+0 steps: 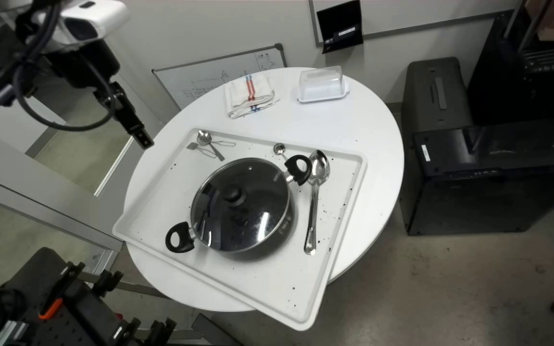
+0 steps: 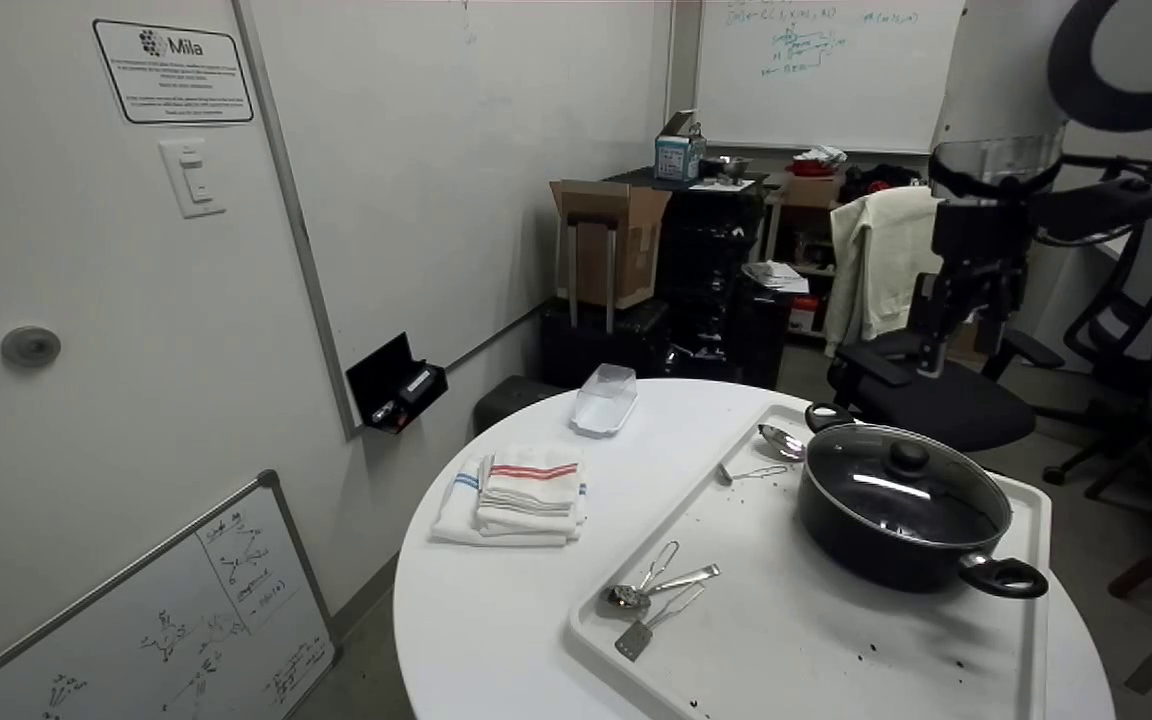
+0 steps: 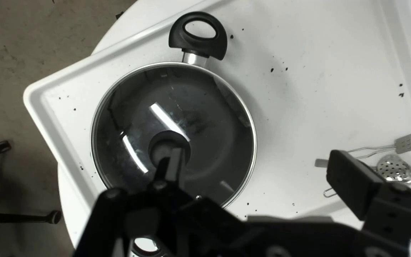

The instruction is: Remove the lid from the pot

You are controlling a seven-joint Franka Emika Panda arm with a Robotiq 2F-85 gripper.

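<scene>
- Clearly, your lid (image 1: 252, 211) is smooth see-through glass with a thin silvery rim and a round dark knob (image 2: 906, 457), seated on the upright black pot (image 2: 871, 545).
- The pot's handles (image 3: 200, 44) are black loops on short, shiny metal stubs.
- Beneath the pot you have a pale tray (image 1: 154, 202) with rounded corners, a raised lip and dark specks, resting on a round white table (image 1: 373, 120).
- Just beside the pot lies a long, polished metal spoon (image 1: 314, 194).
- Seen in an exterior view, your arm (image 1: 108, 19) reaches in from the upper left, its gripper (image 3: 259, 167) pointing downward in mid-air.
- That gripper's two fingers (image 3: 353, 184) stand wide apart.
- In your wrist view the lid lies below the gripper, toward one finger, which crosses in front of the knob; both exterior views show the gripper apart from the lid.
</scene>
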